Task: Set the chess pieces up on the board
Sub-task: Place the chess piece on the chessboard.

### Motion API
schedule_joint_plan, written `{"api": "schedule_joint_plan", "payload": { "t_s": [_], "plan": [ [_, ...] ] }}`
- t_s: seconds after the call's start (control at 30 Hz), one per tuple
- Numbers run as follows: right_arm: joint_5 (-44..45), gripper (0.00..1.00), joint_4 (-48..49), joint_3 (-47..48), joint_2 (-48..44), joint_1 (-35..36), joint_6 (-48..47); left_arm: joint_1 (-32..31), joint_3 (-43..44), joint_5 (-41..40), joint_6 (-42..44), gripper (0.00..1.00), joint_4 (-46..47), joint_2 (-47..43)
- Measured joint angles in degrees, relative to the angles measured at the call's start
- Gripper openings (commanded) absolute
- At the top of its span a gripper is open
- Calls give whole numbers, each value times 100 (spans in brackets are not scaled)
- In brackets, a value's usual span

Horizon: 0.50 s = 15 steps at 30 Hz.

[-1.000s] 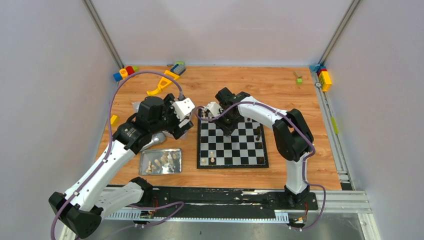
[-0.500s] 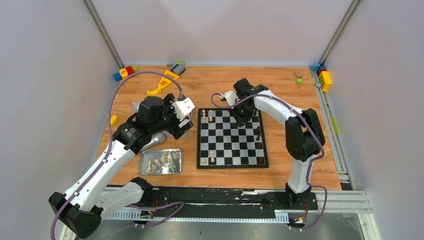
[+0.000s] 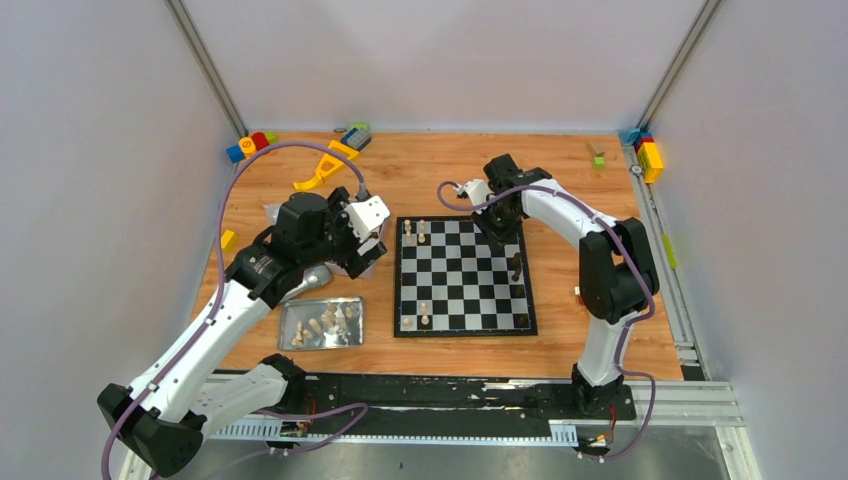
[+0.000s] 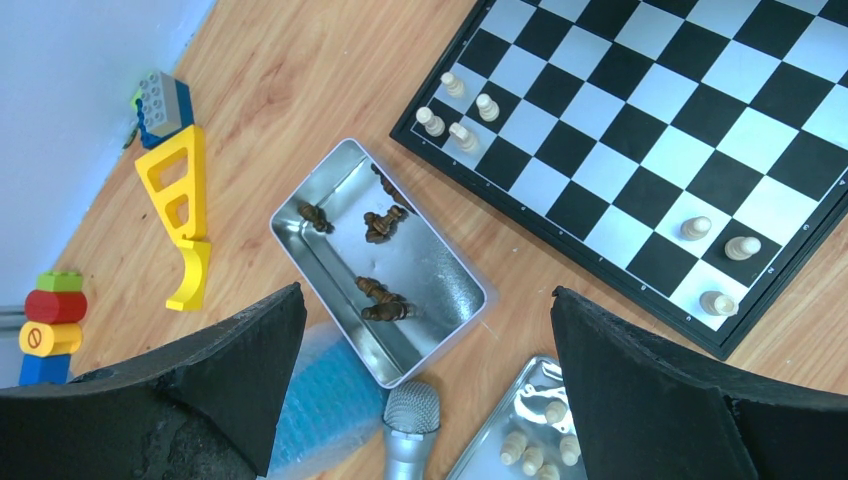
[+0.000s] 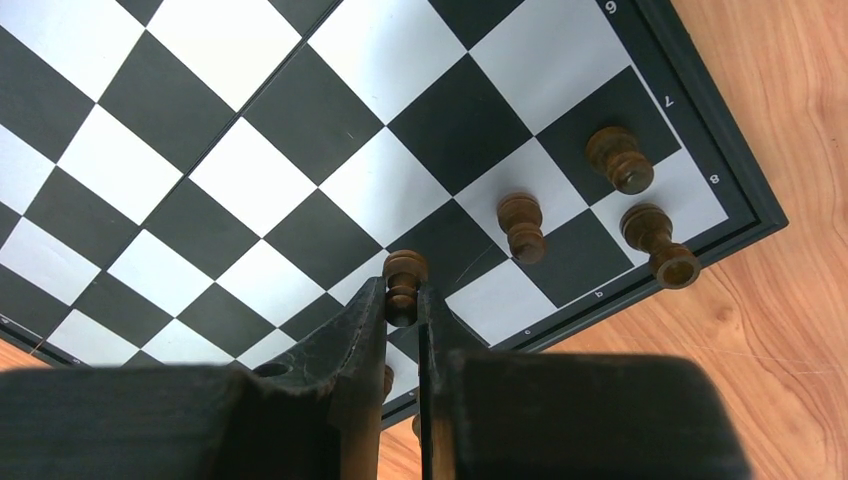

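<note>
The checkered board lies mid-table. My right gripper hovers over its far right corner, shut on a dark brown piece held between the fingertips. Three dark pieces stand on the board by that corner. Cream pieces stand at the far left and near left of the board. My left gripper is open and empty, high above a metal tray that holds several dark pieces. A second tray holds several cream pieces.
A silver microphone-like object and blue bubble wrap lie between the trays. A yellow toy and coloured blocks sit at the far left. More blocks sit at the far right edge.
My right gripper has carried the dark piece from over the middle of the board toward its far right corner. The left arm has not moved.
</note>
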Motion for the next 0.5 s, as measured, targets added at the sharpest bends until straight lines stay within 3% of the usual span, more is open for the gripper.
{"api": "schedule_joint_plan", "payload": {
  "t_s": [0.5],
  "plan": [
    [105, 3, 7, -9, 157, -199, -28, 0, 0, 2, 0, 100, 2, 33]
  ]
}}
